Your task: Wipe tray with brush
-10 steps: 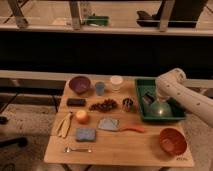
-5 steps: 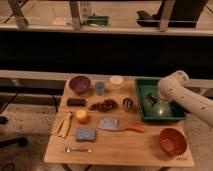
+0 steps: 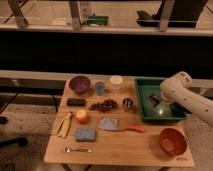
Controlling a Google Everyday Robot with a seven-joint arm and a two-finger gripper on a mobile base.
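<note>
Looks like office/lab bldg: glass panels (image 3: 125, 15), metal posts (image 3: 76, 15), 1 wooden table (image 3: 120, 147) (gripper (image 3: 157, 102) over tray (image 3: 145, 92)).

tool (image 3: 159, 104) in tray (image 3: 146, 89) at right of table (image 3: 115, 146), bowl (image 3: 173, 141) before tray

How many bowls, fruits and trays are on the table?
Bowls: 2, purple bowl, orange-red bowl
Fruits: 3, grapes, banana, apple
Trays: 1, green tray, end effector over it
Total: 6
</note>
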